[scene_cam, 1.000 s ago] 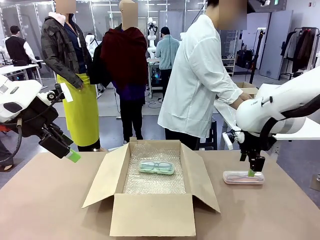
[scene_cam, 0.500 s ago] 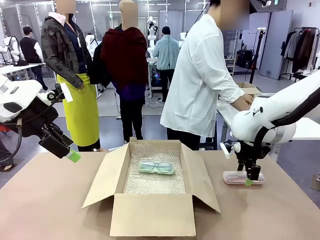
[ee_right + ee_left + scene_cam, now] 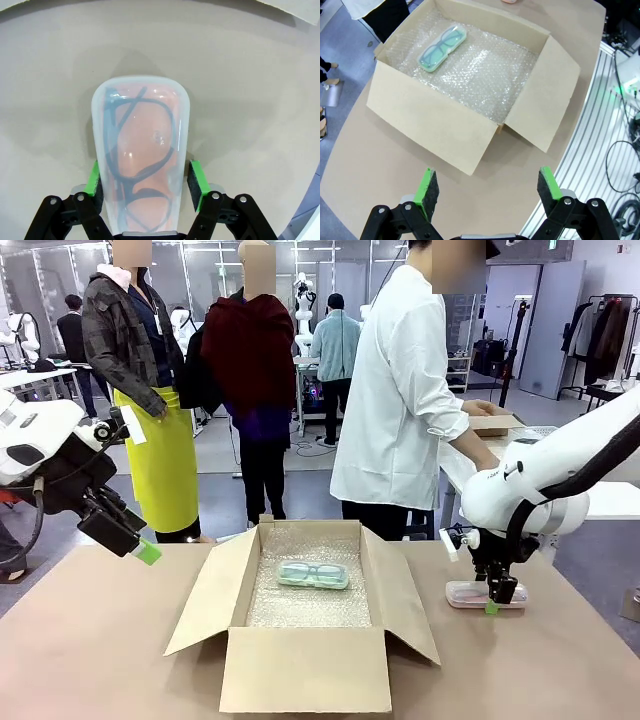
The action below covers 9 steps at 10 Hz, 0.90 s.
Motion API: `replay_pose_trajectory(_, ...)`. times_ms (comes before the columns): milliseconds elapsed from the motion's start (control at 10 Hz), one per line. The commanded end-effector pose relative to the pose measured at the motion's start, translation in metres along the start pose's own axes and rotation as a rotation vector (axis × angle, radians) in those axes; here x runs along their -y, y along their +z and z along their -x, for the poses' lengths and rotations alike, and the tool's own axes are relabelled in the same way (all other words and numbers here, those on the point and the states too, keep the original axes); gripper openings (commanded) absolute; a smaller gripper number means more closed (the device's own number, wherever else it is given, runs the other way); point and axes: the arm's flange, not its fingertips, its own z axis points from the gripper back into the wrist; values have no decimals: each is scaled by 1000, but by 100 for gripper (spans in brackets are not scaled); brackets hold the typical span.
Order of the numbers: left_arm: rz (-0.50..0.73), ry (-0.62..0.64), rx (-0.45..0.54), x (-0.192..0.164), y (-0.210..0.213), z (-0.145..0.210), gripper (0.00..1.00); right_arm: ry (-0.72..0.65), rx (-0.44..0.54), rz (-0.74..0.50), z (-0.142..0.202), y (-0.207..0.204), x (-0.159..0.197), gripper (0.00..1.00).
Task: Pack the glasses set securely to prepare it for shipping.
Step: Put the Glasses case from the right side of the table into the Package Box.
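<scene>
The pink glasses case (image 3: 140,155) lies on the table with dark spectacles visible inside. My right gripper (image 3: 146,180) has come down over the middle of it, and its green pads (image 3: 196,181) sit against both long sides. From the front, that gripper (image 3: 497,598) rests on the pink case (image 3: 468,593) to the right of the box. The mint green case (image 3: 313,574) lies inside the box on bubble wrap, toward the back; from the left wrist the mint case (image 3: 441,48) is far off. My left gripper (image 3: 485,187) hangs open and empty over the table's left part, seen from the front as the left gripper (image 3: 140,548).
The open cardboard box (image 3: 300,672) lined with bubble wrap stands mid-table, its side flaps (image 3: 205,595) spread outward. A person in a white shirt (image 3: 400,390) stands behind the table at the right, hands on a side table. The table's edge and a metal rail (image 3: 590,150) lie close by.
My right gripper has dropped from just above the pink case down around it and shifted slightly left. The left arm and the box have stayed still.
</scene>
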Motion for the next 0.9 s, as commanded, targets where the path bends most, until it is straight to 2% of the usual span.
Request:
replay_pose_trajectory(0, 9, -3, 17, 0, 0, 1, 100, -11, 0, 17, -2, 1, -4, 61)
replay_pose_trajectory(100, 9, -3, 17, 0, 0, 1, 100, -13, -4, 14, -1, 4, -4, 45)
replay_pose_trajectory(200, 9, -3, 17, 0, 0, 1, 100, -31, 5, 19, -2, 19, -6, 41)
replay_pose_trajectory(300, 9, -3, 17, 0, 0, 1, 100, -44, 15, 33, -3, 36, -8, 33)
replay_pose_trajectory(600, 9, -3, 17, 0, 0, 1, 100, -141, -8, 35, -24, 134, -33, 33)
replay_pose_trajectory(800, 9, -3, 17, 0, 0, 1, 100, -152, -5, 38, -55, 170, -51, 33)
